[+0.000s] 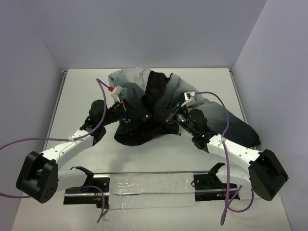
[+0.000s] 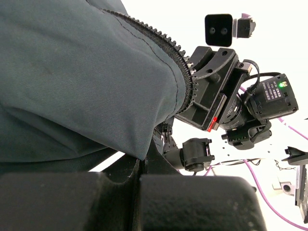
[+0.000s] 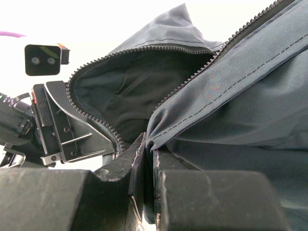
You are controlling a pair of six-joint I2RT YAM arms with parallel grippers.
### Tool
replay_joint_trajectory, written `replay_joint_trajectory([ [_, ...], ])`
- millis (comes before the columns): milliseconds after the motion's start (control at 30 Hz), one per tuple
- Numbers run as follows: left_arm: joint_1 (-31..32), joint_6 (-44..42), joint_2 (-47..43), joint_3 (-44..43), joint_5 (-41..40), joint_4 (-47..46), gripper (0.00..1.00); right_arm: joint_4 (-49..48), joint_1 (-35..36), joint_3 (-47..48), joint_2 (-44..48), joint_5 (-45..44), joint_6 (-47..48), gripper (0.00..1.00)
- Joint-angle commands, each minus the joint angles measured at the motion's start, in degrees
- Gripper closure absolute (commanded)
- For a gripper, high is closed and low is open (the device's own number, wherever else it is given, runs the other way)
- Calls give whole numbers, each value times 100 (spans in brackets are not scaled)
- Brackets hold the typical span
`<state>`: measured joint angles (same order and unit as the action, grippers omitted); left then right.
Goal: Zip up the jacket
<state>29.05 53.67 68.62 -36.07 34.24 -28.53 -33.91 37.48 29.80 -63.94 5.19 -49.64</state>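
Note:
The jacket [image 1: 159, 103] lies bunched at the middle of the white table, light grey at the back and dark charcoal toward the front, with black lining showing. Its front is open. My left gripper [image 1: 126, 114] is shut on the jacket's lower left edge. In the left wrist view the gripper [image 2: 140, 162] pinches a fabric corner just under a row of zipper teeth [image 2: 180, 67]. My right gripper [image 1: 171, 117] is shut on the facing front edge. In the right wrist view the gripper [image 3: 150, 150] clamps the hem at the lower end of one row of zipper teeth [image 3: 91, 118]. The zipper slider cannot be made out.
A clear plastic strip on black mounts [image 1: 154, 185] runs across the near table edge between the arm bases. Purple cables [image 1: 102, 103] loop over both arms. White walls close the table at the back and both sides.

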Motion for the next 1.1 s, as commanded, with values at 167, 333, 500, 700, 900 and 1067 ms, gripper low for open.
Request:
replay_joint_trajectory([
  [167,-31,64,-9,-248,74,-229,100,-505,157,185,-184,-24,65,100],
  [333,-31,38,-21,-242,95,-196,100,-538,172,269,-279,-21,62,100],
  [500,-25,-18,-15,-225,92,-113,100,-558,167,307,-291,-21,53,100],
  [700,-31,-102,-22,-217,25,0,100,-564,171,300,-224,-44,45,100],
  [900,-31,-111,-21,-210,39,36,100,-555,172,339,-248,-57,42,100],
  [1067,-31,-147,11,-207,91,50,100,-564,164,402,-319,-45,33,100],
])
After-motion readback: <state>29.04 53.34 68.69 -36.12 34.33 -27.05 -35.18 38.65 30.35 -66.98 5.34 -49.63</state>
